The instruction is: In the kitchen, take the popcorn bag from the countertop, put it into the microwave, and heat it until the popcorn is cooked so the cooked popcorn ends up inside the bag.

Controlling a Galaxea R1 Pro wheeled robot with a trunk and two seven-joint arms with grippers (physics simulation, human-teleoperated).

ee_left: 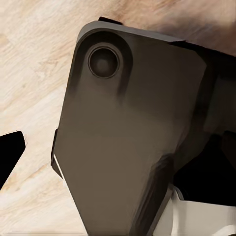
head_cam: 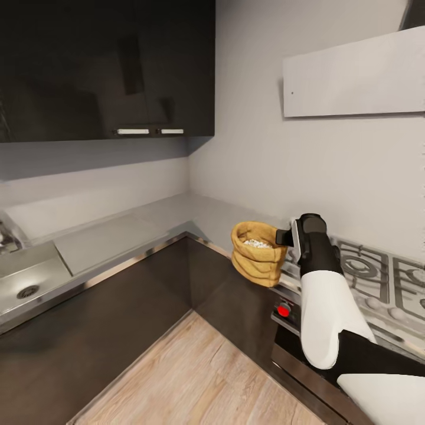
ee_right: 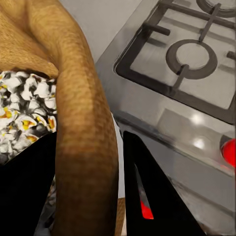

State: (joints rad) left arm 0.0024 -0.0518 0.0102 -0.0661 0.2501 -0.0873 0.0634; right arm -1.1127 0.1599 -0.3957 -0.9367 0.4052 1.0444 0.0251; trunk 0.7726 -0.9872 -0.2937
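At the far left of the head view a steel sink [head_cam: 29, 283] is set into the countertop [head_cam: 112, 236], which runs along the wall, turns the corner and carries on toward the hob. Glossy black upper cabinets [head_cam: 106, 65] are hung above that left run, and pale wood floor [head_cam: 195, 378] is seen below the dark base cabinets.

Just right of the corner, the popcorn bag [head_cam: 258, 254] is found at the counter's front edge, right beside the gas hob [head_cam: 378, 277]. It looks to be held slightly off the edge rather than sat flat, though that can't be told for sure. Pale whitish popcorn [head_cam: 257, 242] is seen inside its open top.

The bag's rolled rim is pinched by the right gripper [head_cam: 290, 235], so it's clamped on the bag's right-hand side. In the right wrist view the brown rim [ee_right: 83, 128] is caught between the two black fingers [ee_right: 147, 191], with popcorn [ee_right: 24, 113] packed inside the bag and the hob grates [ee_right: 191, 54] beyond. A red knob [head_cam: 284, 310] is spotted on the hob front under the arm.

In the left wrist view a dark robot body part [ee_left: 128, 128] is seen over wood floor [ee_left: 34, 64]. One black fingertip [ee_left: 11, 152] pokes in at the edge, so the left gripper's state can't be told.
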